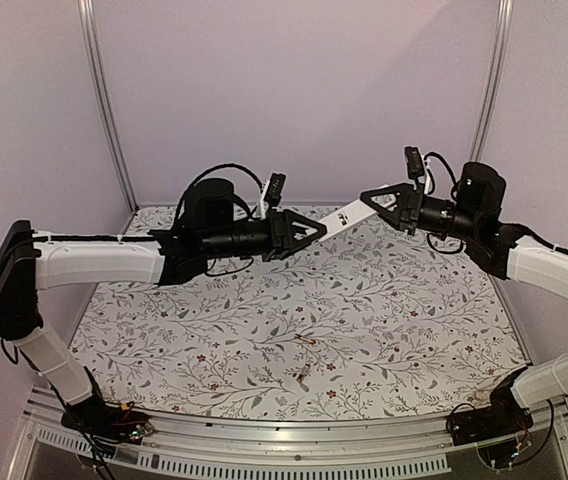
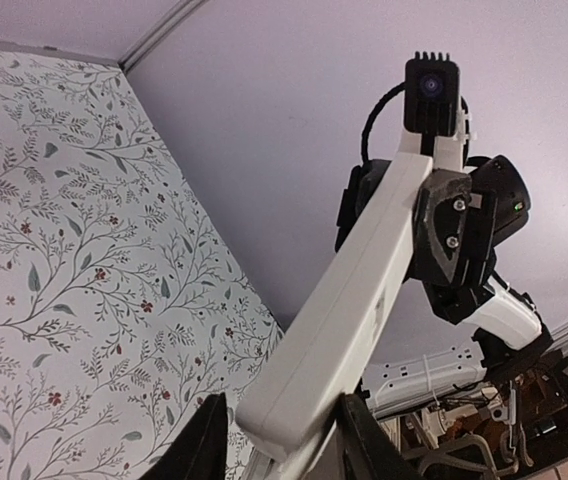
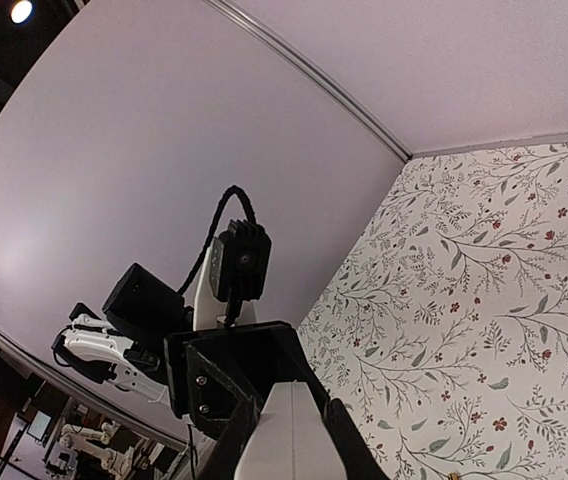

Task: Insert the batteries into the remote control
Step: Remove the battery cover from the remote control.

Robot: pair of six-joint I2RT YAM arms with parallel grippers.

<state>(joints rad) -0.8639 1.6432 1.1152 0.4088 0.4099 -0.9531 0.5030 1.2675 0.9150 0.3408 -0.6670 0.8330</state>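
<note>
— Two batteries (image 1: 304,341) are seen on the worktop (image 1: 414,320). Where exactly are they lying?
— They are lying loose near its front middle, one just behind the other, apart and untouched. Their ends are too small to be told apart.
— And where is the remote (image 1: 349,212) found?
— It is held in the air between the two arms, well above the worktop and well apart from the batteries. It is tilted, with its right end higher.
— How is it gripped?
— Its lower end is between the fingers of the left gripper (image 1: 311,232), which are still closing on both long sides in the left wrist view. Its upper end is pinched by the right gripper (image 1: 376,196), which is closed tightly on it.
— Can the buttons or the battery bay be made out?
— That cannot be told; only plain white plastic is shown to the wrist cameras.
</note>
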